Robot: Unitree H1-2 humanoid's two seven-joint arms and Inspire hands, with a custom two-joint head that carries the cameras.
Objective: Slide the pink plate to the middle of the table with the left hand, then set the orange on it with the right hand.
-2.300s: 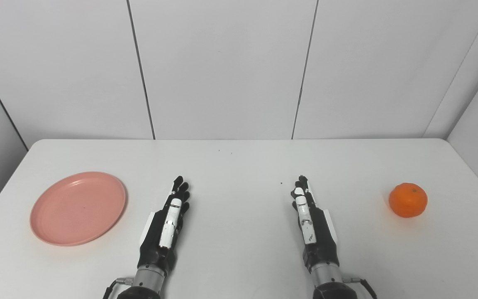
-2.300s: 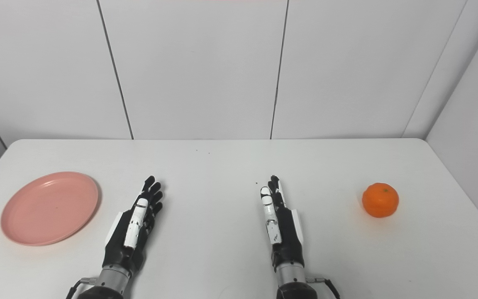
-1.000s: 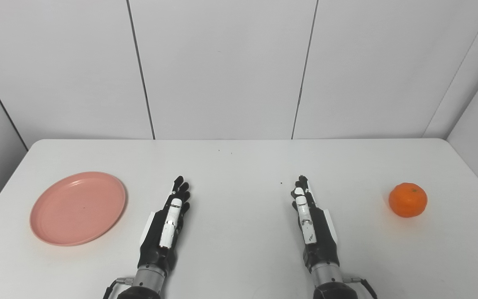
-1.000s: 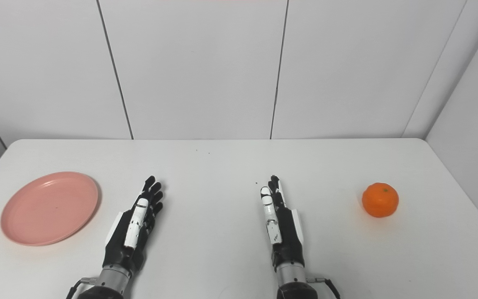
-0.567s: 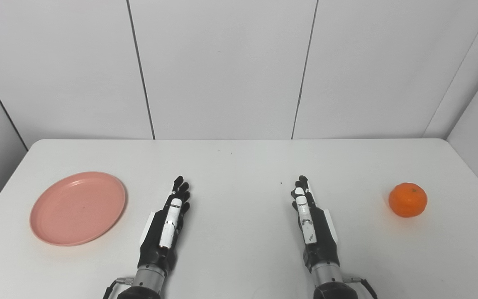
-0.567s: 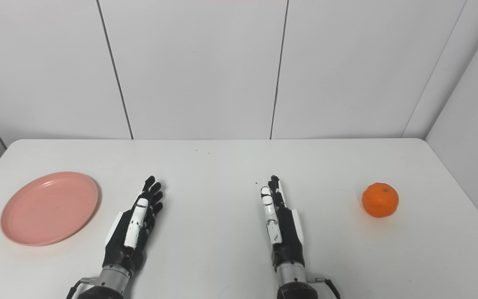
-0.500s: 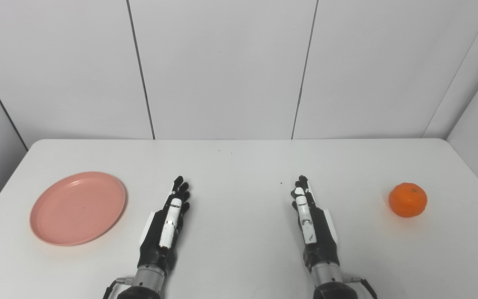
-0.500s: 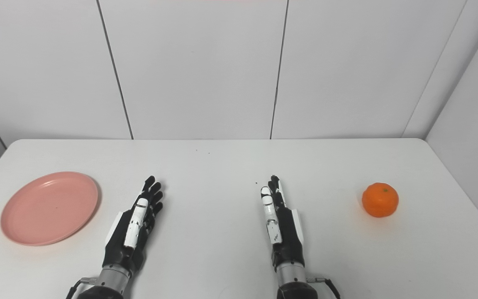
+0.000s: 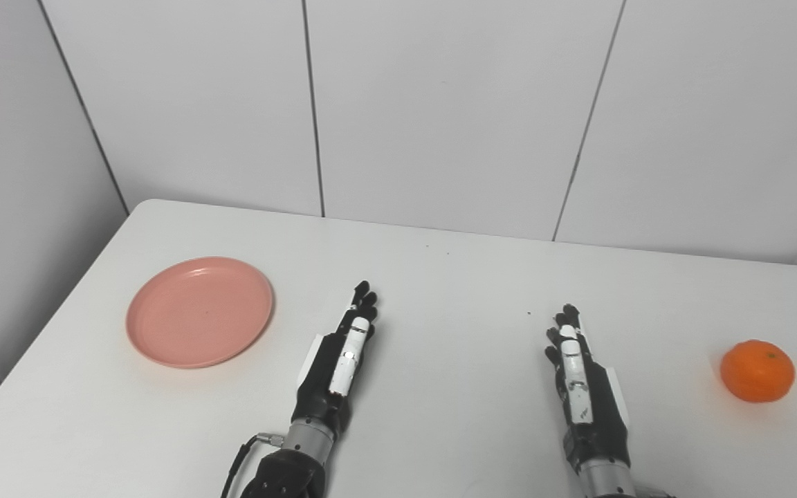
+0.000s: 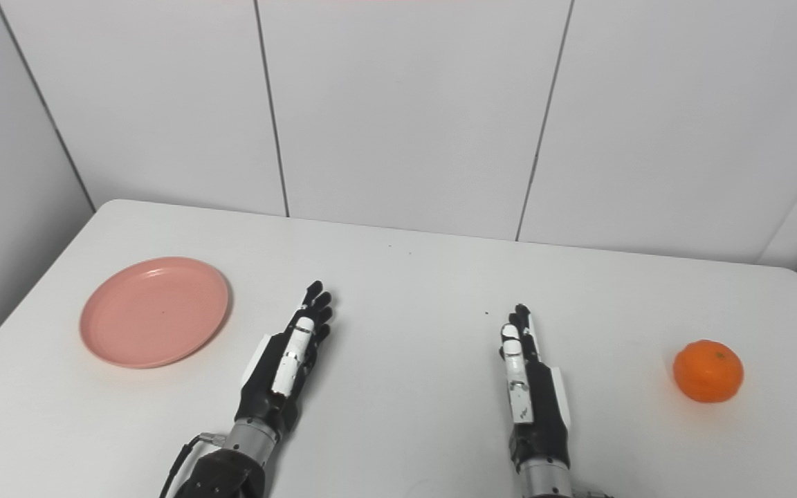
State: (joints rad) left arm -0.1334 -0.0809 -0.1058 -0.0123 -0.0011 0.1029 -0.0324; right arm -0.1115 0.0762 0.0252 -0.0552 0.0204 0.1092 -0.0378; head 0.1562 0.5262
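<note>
A pink plate (image 9: 199,311) lies flat and empty on the left side of the white table (image 9: 440,290). An orange (image 9: 757,371) sits far to the right on the table. My left hand (image 9: 340,363) rests near the table's front, to the right of the plate and apart from it, fingers stretched out, open and empty. My right hand (image 9: 582,391) rests to the right of it, fingers stretched out, open and empty, well to the left of the orange.
White wall panels (image 9: 440,111) stand behind the table's far edge. The table's left edge (image 9: 59,304) runs close to the plate. A few small dark specks (image 9: 529,312) lie on the table between the hands.
The whole picture has shifted to the right and tilted, so the camera has turned left. The plate, the orange and both hands have not moved on the table.
</note>
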